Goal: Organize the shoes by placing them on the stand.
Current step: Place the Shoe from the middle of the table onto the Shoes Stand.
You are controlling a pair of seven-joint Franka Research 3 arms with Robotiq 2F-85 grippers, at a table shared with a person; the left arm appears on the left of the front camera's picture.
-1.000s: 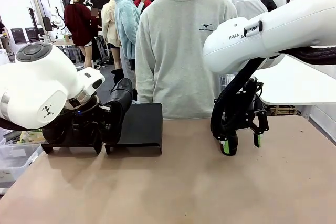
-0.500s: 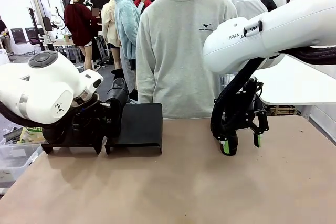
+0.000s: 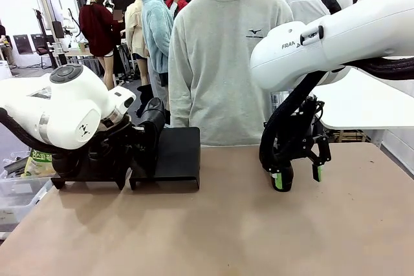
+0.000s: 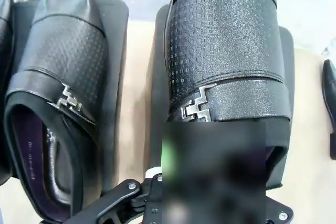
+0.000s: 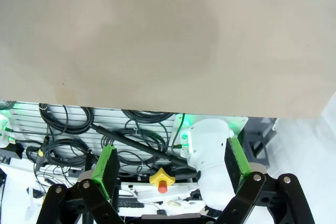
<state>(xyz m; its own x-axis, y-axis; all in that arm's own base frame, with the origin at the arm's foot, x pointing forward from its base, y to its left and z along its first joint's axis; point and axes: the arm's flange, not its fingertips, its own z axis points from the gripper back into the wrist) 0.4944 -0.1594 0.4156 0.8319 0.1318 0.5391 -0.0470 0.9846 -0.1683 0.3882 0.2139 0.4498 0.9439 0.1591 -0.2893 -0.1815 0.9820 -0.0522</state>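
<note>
A: Left end effector (image 3: 132,150)?
B: Clamped on a black shoe (image 3: 150,130), at the left end of the tabletop (image 3: 259,224). Seen from the wrist, gripping the heel end of that shoe (image 4: 226,51), its toe pointing away and its metal buckle (image 4: 197,107) near the fingers; fingers themselves blurred. Shoe held over the right-hand black stand (image 4: 286,56), whether touching it or just above, cannot tell.

A: Other shoes?
B: A second black shoe (image 4: 55,93) lying on the neighbouring stand (image 4: 113,40) to the left in the wrist view, opening toward the camera, purple lining visible. Edge of a third just showing at the far left border (image 4: 4,19).

A: Stands from the front?
B: Two low black stands side by side; right one (image 3: 176,156) with its top partly bare, left one (image 3: 87,176) mostly hidden behind the white arm.

A: Right end effector (image 3: 297,178)?
B: Fingers apart, holding nothing, hanging just above the tabletop right of centre, well apart from the stands. Green pads (image 5: 107,166) spread wide in its wrist view.

A: Person?
B: Standing at the far side in a grey sweatshirt (image 3: 226,63), hands not seen.
</note>
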